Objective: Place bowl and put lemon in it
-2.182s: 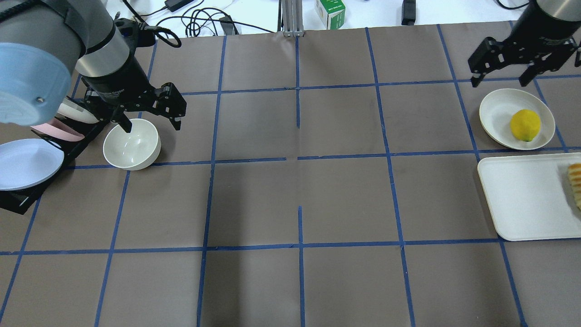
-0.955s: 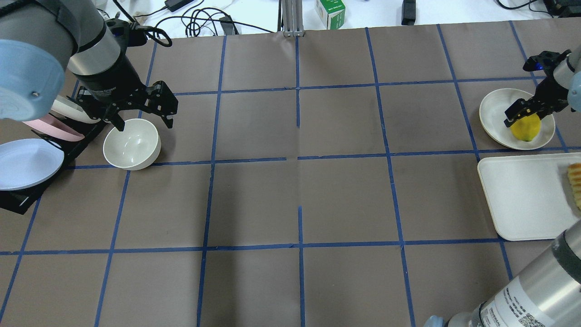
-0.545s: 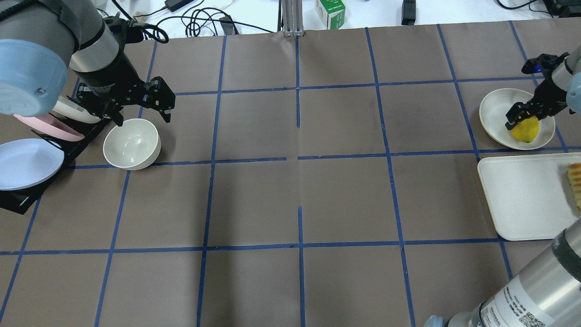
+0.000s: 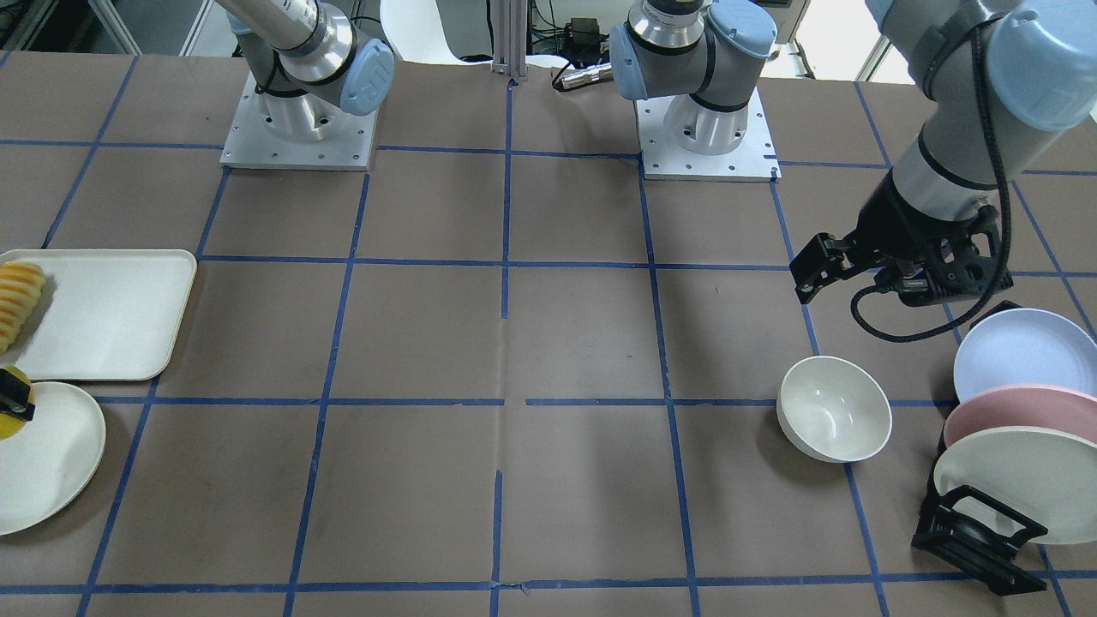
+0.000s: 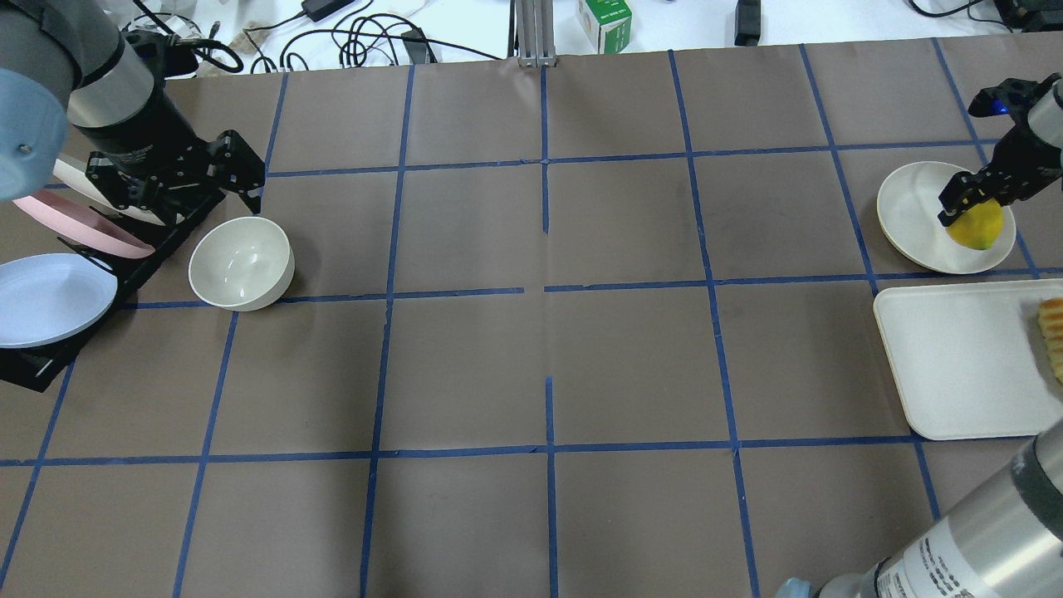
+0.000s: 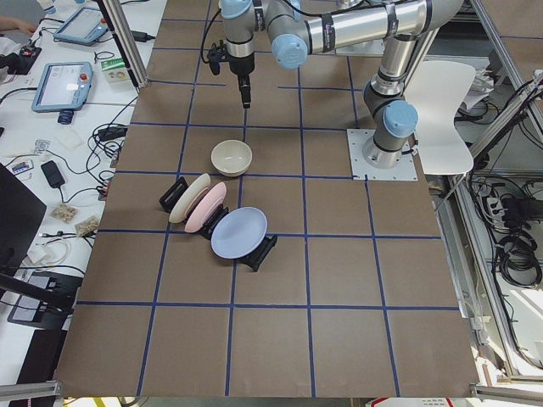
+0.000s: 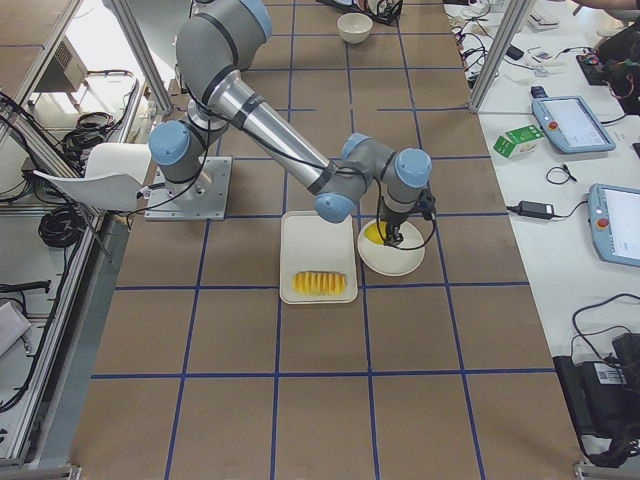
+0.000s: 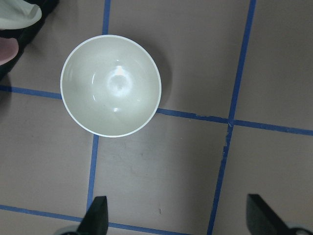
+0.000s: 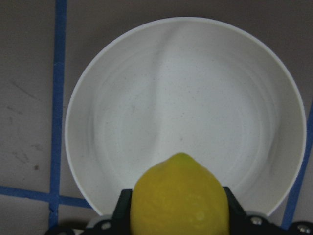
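The off-white bowl (image 5: 241,263) stands upright and empty on the table at the left, also in the left wrist view (image 8: 111,85) and the front view (image 4: 834,420). My left gripper (image 5: 212,199) is open and empty, raised behind the bowl, apart from it. The yellow lemon (image 5: 980,228) is between the fingers of my right gripper (image 5: 972,208), which is shut on it. In the right wrist view the lemon (image 9: 179,196) hangs a little above the near rim of the flat white plate (image 9: 195,98).
A black rack with a blue plate (image 5: 50,295), a pink one and a cream one stands left of the bowl. A white tray (image 5: 955,357) with ridged yellow-orange food (image 5: 1053,336) lies next to the flat plate (image 5: 909,208).
My left gripper moved toward the bowl, open. My right gripper came down on the lemon, shut on it and has shifted it slightly right and up from the plate.
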Available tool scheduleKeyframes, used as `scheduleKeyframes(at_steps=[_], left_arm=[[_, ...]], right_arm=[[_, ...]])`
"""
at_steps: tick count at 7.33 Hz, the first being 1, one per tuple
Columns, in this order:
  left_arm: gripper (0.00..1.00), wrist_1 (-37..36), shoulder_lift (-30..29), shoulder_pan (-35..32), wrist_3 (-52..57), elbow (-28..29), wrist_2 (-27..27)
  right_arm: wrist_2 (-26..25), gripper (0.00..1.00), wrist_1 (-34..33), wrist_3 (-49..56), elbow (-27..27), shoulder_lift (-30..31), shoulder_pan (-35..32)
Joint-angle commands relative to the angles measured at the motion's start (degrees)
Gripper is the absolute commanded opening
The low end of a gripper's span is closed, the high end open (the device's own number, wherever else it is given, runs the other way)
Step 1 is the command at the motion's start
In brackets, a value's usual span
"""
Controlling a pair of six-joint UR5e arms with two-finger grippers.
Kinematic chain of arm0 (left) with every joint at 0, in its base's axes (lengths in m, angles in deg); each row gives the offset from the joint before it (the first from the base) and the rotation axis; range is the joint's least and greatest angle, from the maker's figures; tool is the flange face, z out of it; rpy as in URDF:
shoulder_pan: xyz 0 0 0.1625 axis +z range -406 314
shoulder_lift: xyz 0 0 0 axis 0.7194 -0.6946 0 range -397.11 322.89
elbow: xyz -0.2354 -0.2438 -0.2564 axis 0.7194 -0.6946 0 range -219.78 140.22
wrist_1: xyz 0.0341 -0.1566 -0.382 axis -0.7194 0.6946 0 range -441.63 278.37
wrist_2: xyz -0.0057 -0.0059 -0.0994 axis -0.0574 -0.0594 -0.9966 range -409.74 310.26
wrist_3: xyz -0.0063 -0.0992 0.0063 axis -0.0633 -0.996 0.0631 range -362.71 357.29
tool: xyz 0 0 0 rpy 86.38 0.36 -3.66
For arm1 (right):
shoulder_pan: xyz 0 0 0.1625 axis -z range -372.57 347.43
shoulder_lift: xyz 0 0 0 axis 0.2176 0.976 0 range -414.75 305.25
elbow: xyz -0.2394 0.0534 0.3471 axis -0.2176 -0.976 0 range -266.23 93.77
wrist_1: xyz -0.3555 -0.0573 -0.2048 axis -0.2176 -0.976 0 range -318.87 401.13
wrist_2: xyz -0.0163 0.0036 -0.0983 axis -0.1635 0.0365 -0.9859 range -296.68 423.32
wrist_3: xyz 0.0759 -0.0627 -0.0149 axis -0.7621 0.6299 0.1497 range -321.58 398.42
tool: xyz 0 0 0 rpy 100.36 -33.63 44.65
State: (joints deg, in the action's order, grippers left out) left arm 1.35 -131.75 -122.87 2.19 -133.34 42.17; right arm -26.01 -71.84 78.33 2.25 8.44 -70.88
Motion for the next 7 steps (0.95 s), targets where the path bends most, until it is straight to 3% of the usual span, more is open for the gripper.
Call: scheduleKeyframes(at_steps=[1,3,7], left_arm=[[1.00,-0.1,-0.1,2.6,3.2,0.0,-0.1],[1.00,-0.1,-0.5,4.4,4.9,0.0,-0.2],[1.00,-2.5,-2.7,5.9,7.1,0.0,-0.2]], right_arm=[[-0.4,0.21,8.4,-3.9,-0.1,6.7,-2.8],[-2.0,0.21,12.6,-11.7,0.6,12.7,-9.3],[-0.9,0.21,14.6,-30.2,0.6,15.6,-20.2]])
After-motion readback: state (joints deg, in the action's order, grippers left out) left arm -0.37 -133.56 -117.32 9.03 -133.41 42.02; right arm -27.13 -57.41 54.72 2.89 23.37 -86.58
